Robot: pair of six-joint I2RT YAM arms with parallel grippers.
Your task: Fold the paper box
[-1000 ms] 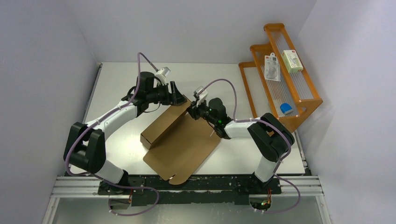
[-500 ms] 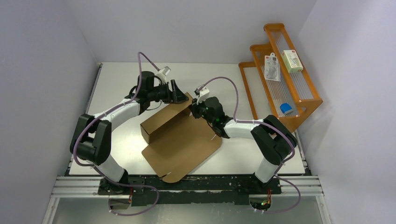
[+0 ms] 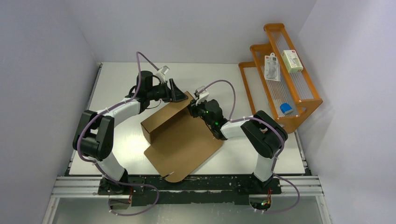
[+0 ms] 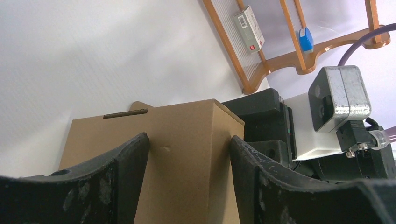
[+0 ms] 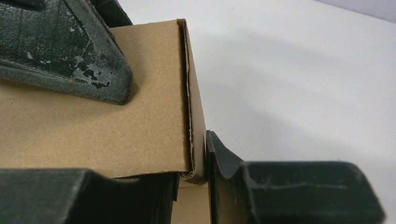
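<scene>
Nudged slightly up the frame over the last second, the paper box [image 3: 184,142] lies at the centre of the overhead view on the desk [image 3: 233,77]. Its long wall is raised along the upper left edge and the rest of it is flat. The left hand [image 3: 180,94] is held open, one finger laid on the wall's face. The right hand [image 3: 192,108] has fingers [image 5: 289,186] set either side of the wall's folded end; whether that end is pinched cannot be told. The wall seems formed, so the end flaps are probably next.
</scene>
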